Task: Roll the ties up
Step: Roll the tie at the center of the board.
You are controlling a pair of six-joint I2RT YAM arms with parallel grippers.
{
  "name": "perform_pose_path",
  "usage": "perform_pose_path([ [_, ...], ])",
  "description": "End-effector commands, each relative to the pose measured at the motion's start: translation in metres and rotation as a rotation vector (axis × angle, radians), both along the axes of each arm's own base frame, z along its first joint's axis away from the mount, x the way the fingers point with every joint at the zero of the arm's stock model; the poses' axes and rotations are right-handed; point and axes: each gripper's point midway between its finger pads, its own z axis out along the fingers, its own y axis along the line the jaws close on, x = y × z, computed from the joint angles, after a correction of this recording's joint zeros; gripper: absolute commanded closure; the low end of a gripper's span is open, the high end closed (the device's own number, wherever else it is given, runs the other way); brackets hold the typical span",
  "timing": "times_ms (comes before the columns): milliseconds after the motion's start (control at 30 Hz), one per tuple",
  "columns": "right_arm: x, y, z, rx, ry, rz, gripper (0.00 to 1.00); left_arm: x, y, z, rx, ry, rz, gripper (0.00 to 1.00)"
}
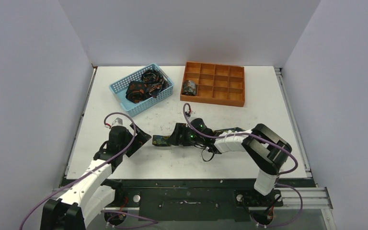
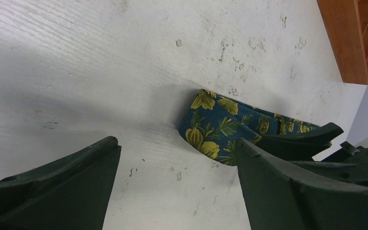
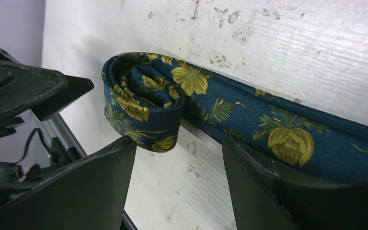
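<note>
White laminate, scuffed and speckled, formed the counter [image 1: 268, 120] on which everything lay. Near its middle, a tie [image 1: 162, 141] of deep blue cloth printed with yellow-green flowers was partly rolled. Its left end was wound into a small loose coil standing on edge, and the unrolled length ran flat to the right, passing beneath the right arm. The right arm's fingers [image 1: 177, 134] were spread apart and low over the counter. In the right wrist view the coil sat just beyond the gap between them, and the flat strip ran behind one finger; neither finger pinched the cloth. The left arm's fingers [image 1: 141, 136] were also spread wide, pointing at the coil from the other side and holding nothing. In the left wrist view the tie lay just past one fingertip. At the far side of the counter a light-blue mesh basket [image 1: 120, 93] held a tangled heap of dark ties [image 1: 143, 86]. To its right, apart from it, an orange compartment tray [image 1: 230, 99] held one rolled tie [image 1: 189, 88] in its near left corner compartment.
</note>
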Motion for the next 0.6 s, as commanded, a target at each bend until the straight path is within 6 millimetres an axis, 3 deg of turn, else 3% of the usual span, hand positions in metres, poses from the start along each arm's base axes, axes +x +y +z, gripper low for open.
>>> perform_pose_path([
  [0, 0.011, 0.025, 0.031, 0.206, 0.002, -0.002, 0.33, 0.019, 0.002, 0.026, 0.000, -0.088, 0.019, 0.13],
  [233, 0.015, 0.033, 0.019, 0.248, 0.055, -0.006, 0.46, 0.024, 0.001, 0.021, 0.021, -0.044, -0.009, 0.14],
  [567, 0.019, 0.035, 0.002, 0.300, 0.104, -0.016, 0.66, 0.038, -0.016, 0.020, -0.032, -0.014, -0.084, 0.20],
])
